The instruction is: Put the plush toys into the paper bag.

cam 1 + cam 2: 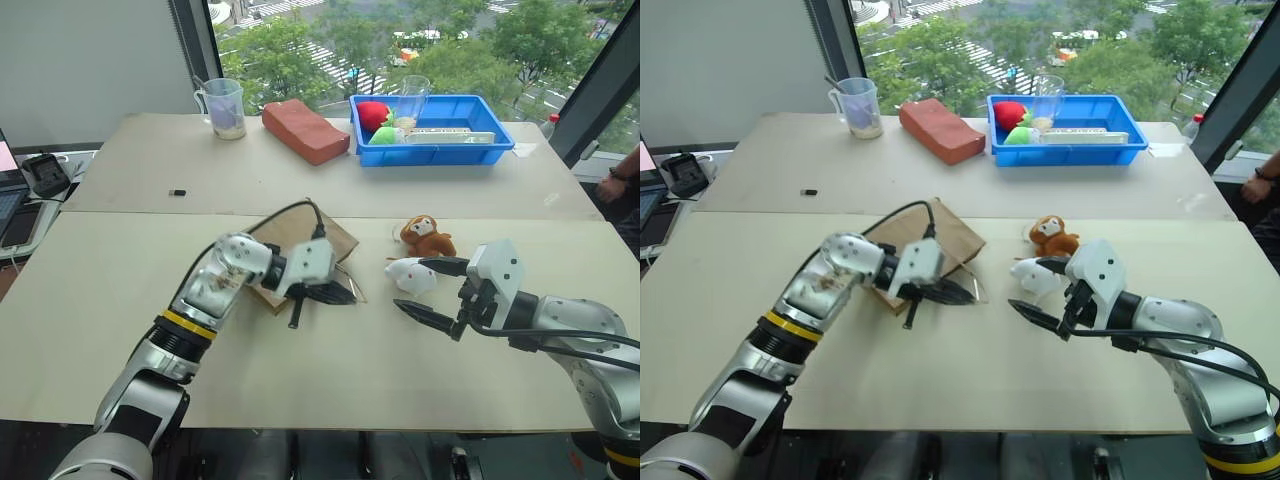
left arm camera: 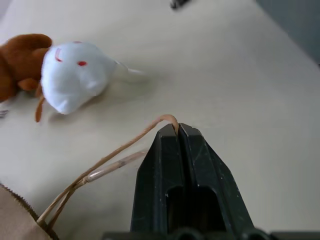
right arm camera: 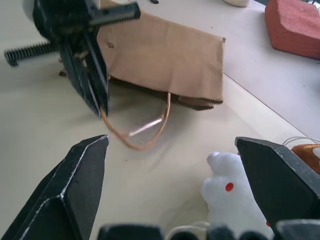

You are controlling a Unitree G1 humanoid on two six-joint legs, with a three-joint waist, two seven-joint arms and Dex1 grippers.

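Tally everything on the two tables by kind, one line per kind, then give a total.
Plush toys: 2, monkey and white animal
Paper bags: 1
Bricks: 1
Blue trays: 1
Soft fruits: 2, red and green
Cups: 2, and
Total: 9

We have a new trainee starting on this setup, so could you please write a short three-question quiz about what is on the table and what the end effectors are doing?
1. True or false: the left end effector is shut on a handle of the paper bag.
2. Which toy lies nearest the right end effector? A) the brown monkey B) the white toy C) the red soft fruit
3. Fill in: the paper bag lies ____ on the table, not standing.

Key: 1 true; 2 B; 3 flat.
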